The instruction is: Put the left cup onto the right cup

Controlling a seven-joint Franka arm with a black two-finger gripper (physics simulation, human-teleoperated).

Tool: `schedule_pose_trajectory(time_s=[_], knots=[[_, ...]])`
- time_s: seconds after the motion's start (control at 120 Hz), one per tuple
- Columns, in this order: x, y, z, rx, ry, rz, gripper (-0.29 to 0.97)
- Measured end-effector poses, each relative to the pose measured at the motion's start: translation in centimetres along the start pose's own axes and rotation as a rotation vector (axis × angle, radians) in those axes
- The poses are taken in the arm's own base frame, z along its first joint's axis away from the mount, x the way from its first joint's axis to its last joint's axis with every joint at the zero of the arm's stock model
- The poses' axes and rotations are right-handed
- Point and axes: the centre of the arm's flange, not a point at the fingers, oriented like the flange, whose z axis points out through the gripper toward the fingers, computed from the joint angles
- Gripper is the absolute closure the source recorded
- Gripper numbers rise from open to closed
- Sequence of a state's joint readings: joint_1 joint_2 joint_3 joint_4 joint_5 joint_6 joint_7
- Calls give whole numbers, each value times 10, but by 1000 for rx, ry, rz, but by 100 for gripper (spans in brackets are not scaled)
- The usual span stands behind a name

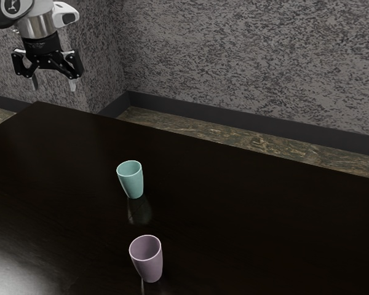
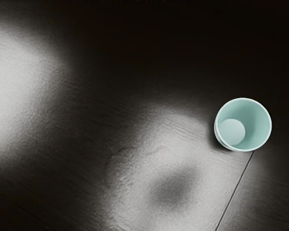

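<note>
It was a plain indoor room, its kind unclear: rough grey wall (image 1: 264, 55), dark skirting (image 1: 246, 120), mottled stone floor (image 1: 264, 146) and a glossy black table (image 1: 264, 233).

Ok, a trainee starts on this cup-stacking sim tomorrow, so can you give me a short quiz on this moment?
1. True or false: the gripper is shut on the teal cup.
2. How do the two cups stand on the table? A) upright and apart B) stacked C) one tipped over
3. Fill in: in the exterior view, the cup nearer the camera is ___ in colour.
Key: 1. False: it hangs open, high above the table, holding nothing. 2. A. 3. Purple: it is the purple cup.
</note>
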State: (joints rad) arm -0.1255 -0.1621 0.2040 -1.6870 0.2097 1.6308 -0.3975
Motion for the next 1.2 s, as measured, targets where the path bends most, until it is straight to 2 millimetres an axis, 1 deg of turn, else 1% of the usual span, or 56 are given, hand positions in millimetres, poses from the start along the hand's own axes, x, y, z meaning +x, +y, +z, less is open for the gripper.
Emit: schedule_pose_trajectory(time_s=[0.55,0.683,0.833,0.967,1.067,1.2], knots=[[-2,2,2,-2,-3,0,0],[-3,7,6,-2,-11,7,0],[-6,23,27,7,-53,36,0],[-2,36,48,12,-86,61,0],[-2,48,71,10,-121,85,0],[-5,59,109,10,-170,108,0]])
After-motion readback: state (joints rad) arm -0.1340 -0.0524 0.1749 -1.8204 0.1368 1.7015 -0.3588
